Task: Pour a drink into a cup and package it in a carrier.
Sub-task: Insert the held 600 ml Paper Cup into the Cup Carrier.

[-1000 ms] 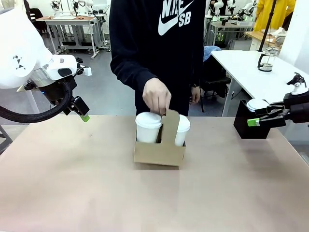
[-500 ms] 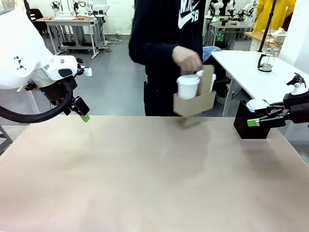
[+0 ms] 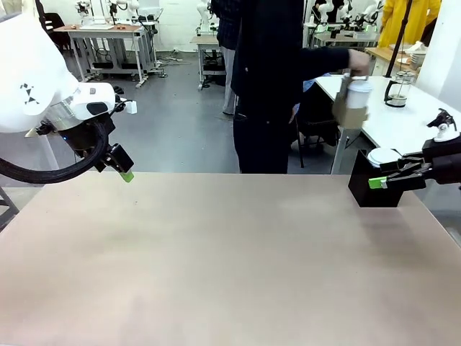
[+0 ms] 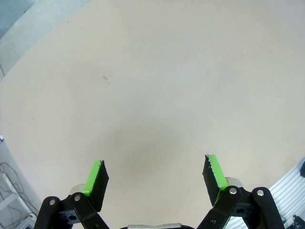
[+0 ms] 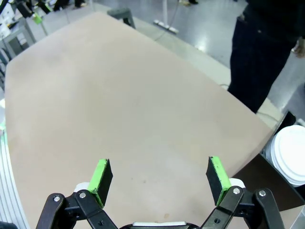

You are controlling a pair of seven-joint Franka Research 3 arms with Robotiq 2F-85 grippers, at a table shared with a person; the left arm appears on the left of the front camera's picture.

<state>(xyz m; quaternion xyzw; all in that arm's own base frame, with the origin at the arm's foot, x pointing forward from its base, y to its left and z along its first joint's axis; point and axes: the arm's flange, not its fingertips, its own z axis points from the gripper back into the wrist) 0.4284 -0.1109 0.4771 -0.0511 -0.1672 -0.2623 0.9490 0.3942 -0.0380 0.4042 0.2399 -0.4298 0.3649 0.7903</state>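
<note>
Across the counter (image 3: 216,259), a wide beige surface, the person in dark clothing stands turned toward the robot's right, one arm stretched out over a white side table (image 3: 389,115). The person's hand (image 3: 358,61) grips the brown cardboard drink carrier (image 3: 351,108) by its top, holding it in the air above that side table, well apart from both robot hands. A white lidded paper cup (image 3: 358,90) sits in the carrier; motion blur hides whether a second cup is beside it, and the drink itself cannot be seen. The robot's left hand (image 3: 124,171) hangs above the far left edge of the counter; in the left wrist view that left hand (image 4: 155,179) has its green-padded fingers (image 4: 95,179) spread wide with nothing between them. The robot's right hand (image 3: 378,182) sits at the far right edge, just in front of a black box (image 3: 371,193) with a white domed lid (image 3: 384,156) showing at its top; in the right wrist view the right hand (image 5: 159,179) is likewise spread wide and holds nothing. A clear glass pitcher with metal bands (image 3: 397,88) stands on the white side table behind.
</note>
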